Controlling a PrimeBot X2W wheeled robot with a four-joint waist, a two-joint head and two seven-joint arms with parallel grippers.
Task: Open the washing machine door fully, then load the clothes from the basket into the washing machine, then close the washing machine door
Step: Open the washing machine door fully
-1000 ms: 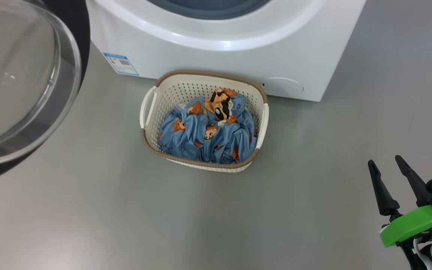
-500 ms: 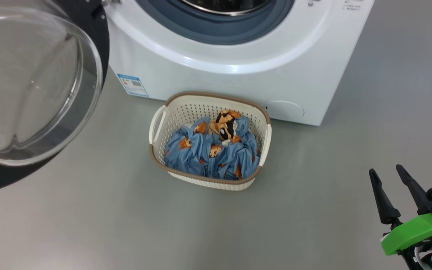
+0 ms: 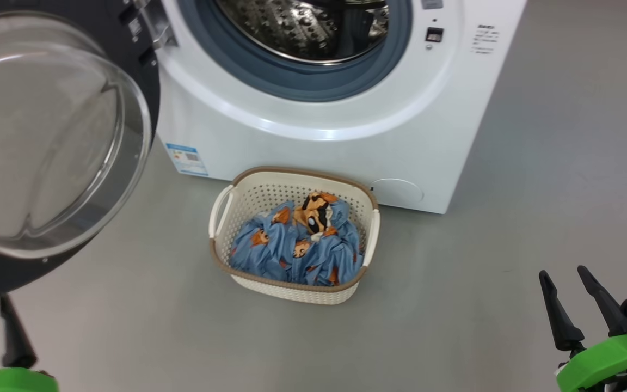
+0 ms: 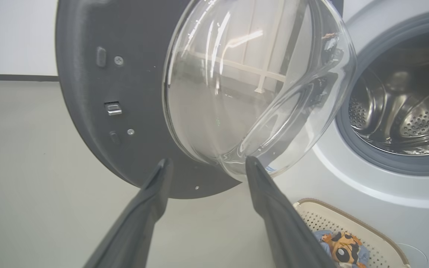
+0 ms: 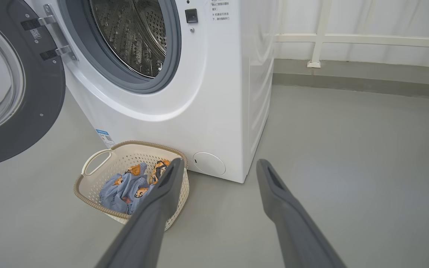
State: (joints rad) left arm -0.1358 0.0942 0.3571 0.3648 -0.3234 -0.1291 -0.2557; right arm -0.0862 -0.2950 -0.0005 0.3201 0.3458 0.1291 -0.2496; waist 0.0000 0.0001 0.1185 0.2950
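On your left, one round door [image 3: 47, 136], a dark rim around a bulging clear glass bowl, stands open. Your left gripper [image 4: 207, 162] is spread wide and empty near the door's lower edge. One white boxy washing machine [image 3: 313, 147] shows its perforated steel drum [image 3: 302, 27]. In front of it, one cream perforated basket [image 3: 292, 174] holds one crumpled blue bundle of clothes [image 3: 297, 250]. Your right gripper [image 3: 563, 272], two dark tapered fingers, gapes empty.

The scene is lit evenly and brightly from overhead. Soft glare is carried on the washing machine [image 3: 302, 125], and streaked reflections are seen in the glass of the washing machine door [image 4: 237, 93]. A faint shadow is cast on the floor [image 3: 455, 305] beside the basket [image 3: 270, 196]. Lines are bowed slightly at the right wrist view's edges.
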